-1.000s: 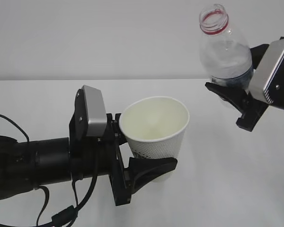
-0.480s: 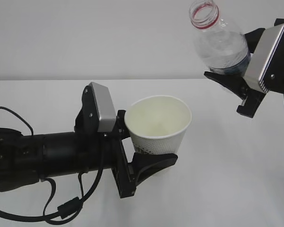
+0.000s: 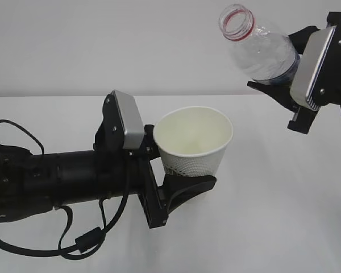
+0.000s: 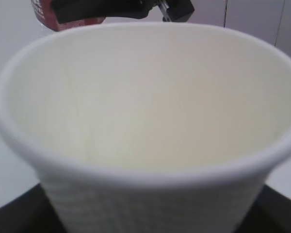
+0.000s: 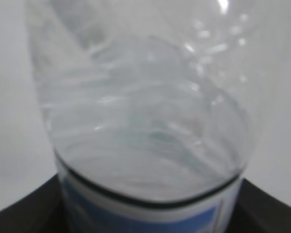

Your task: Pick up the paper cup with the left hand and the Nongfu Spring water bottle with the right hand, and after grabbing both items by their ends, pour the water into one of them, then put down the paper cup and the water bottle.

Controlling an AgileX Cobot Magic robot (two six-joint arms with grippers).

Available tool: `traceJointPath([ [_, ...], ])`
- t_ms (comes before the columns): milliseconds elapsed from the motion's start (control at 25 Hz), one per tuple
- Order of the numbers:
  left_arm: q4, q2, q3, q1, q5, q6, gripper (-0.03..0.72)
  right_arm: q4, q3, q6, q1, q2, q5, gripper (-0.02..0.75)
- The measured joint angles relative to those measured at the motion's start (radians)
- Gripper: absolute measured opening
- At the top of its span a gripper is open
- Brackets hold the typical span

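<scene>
Cup and bottle, both lifted above tabletop (image 3: 273,216).
Left claw (image 3: 184,176) clamped on cup (image 3: 194,145), upright, mouth open. Right claw (image 3: 284,79) clamped on bottle (image 3: 258,48), uncapped, tilted neck-left, up and right of cup, apart from it.

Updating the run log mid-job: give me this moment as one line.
left claw: gripping paper cup, upright, looks empty | right claw: gripping water bottle, uncapped, tilted toward cup | pour: not started
</scene>
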Motion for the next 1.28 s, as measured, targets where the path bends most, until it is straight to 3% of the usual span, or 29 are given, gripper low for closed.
traceJointPath([
  [1280,0.045,0.000,0.000,0.000,-0.052,-0.064,0.570,-0.001,-0.010,-0.249,0.000,0.000,0.011,0.482],
])
